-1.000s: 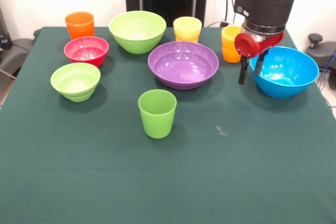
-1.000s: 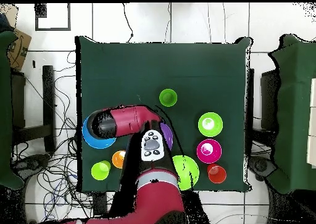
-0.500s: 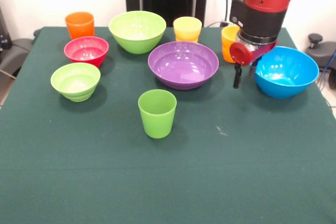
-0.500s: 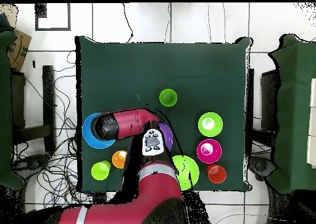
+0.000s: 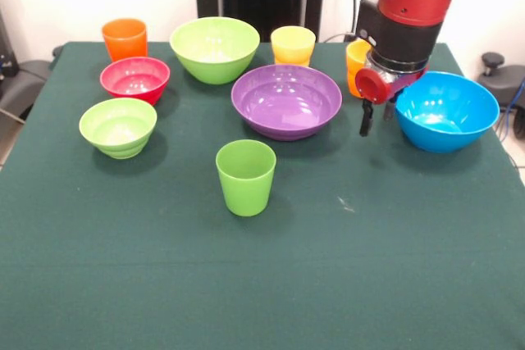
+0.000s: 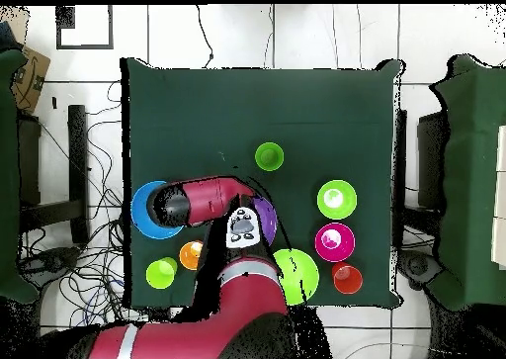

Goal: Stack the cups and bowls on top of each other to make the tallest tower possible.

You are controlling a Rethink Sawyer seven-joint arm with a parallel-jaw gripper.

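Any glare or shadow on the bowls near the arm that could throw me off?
Front view: bright highlights sit inside the wide shallow purple plastic bowl and the large blue plastic bowl; soft shadows fall beside each piece on the green tablecloth. Overhead view: the red arm covers most of the purple bowl and part of the blue one.

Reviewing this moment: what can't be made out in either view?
- Gripper: in the front view the dark fingers show apart below the red wrist, so it is open; overhead, the arm covers it.
- Purple bowl: overhead, the arm hides most of it.
- Orange-yellow cup: in the front view, the wrist partly covers it.
- Blue bowl: overhead, the arm hides one side.
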